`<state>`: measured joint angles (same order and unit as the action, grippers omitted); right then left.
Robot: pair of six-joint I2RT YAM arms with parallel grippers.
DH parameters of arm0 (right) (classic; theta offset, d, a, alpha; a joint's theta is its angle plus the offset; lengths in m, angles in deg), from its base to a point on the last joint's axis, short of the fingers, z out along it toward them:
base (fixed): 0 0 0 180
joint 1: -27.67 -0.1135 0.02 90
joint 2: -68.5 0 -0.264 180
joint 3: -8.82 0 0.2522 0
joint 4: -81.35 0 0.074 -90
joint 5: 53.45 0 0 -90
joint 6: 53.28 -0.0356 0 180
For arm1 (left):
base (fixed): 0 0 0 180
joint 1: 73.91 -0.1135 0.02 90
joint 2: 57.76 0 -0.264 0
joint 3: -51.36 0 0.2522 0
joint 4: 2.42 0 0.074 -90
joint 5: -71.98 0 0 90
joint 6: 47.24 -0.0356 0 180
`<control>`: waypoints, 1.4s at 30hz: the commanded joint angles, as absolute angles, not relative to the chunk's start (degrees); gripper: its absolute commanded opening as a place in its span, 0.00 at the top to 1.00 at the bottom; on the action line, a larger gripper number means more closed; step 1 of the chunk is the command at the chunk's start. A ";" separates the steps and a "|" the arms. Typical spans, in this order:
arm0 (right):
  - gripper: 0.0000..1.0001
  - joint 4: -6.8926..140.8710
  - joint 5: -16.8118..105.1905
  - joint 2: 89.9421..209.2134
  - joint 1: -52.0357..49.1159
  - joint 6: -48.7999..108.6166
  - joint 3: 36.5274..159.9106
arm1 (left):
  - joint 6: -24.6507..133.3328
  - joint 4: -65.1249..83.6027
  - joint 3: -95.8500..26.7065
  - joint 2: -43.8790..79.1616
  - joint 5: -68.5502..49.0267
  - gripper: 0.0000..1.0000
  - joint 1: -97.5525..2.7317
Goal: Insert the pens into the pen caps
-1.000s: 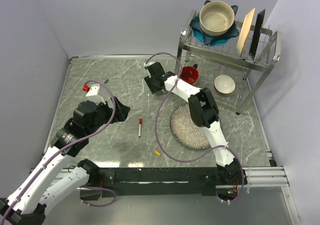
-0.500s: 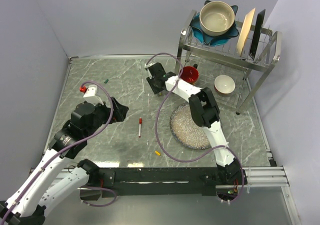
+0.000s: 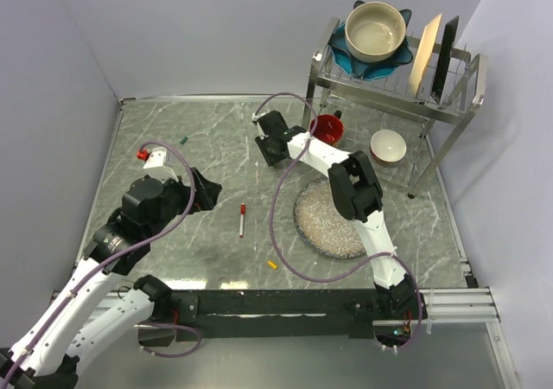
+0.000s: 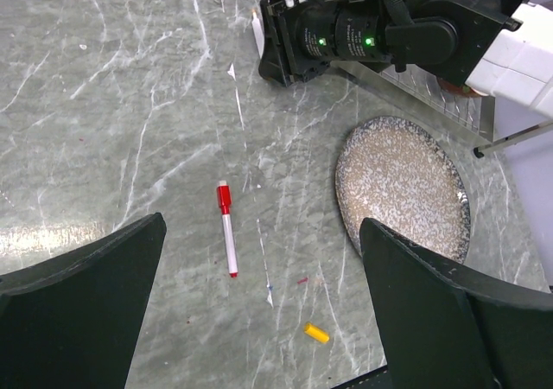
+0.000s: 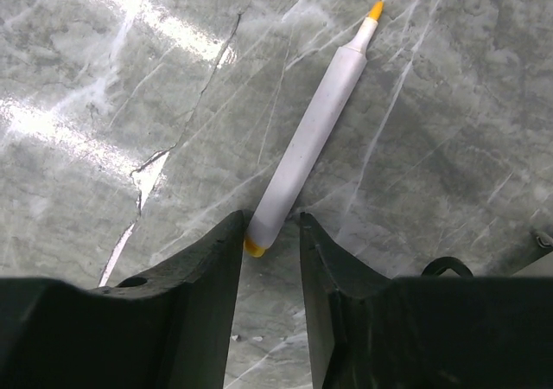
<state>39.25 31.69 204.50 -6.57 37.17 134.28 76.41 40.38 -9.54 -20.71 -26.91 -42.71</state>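
A white pen with a yellow tip [image 5: 307,138] lies flat on the table. My right gripper [image 5: 272,242] is low over it, jaws narrowly apart around its yellow back end. The left finger [image 5: 216,268] touches the pen and a small gap shows at the right one. In the top view this gripper [image 3: 272,143] is at mid-back. A pen wearing a red cap [image 3: 242,220] [image 4: 226,233] lies mid-table. The yellow cap [image 3: 272,264] [image 4: 316,333] lies near the front. A dark green cap [image 3: 183,139] lies far left. My left gripper [image 3: 203,190] [image 4: 261,225] is wide open and empty, above the table.
A speckled plate [image 3: 328,219] [image 4: 402,190] lies right of centre. A red mug [image 3: 328,128] and a white bowl [image 3: 388,145] stand by a metal dish rack [image 3: 393,78] at back right, which holds a bowl and plates. Walls close in on the left and back.
My right gripper has hardly moved at the back. My left arm has hardly moved. The pens and caps on the table have not moved.
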 commanded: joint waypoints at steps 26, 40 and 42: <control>1.00 60.98 30.39 177.32 -16.45 18.27 93.28 | 90.57 33.15 -0.82 -17.16 -20.83 0.01 -42.45; 1.00 85.42 40.94 150.24 -22.42 7.46 65.75 | 95.85 16.10 2.35 -7.76 -17.25 0.14 -42.36; 1.00 86.39 40.94 148.31 -24.26 6.93 65.13 | 95.32 13.37 2.44 -5.83 -15.31 0.17 -42.27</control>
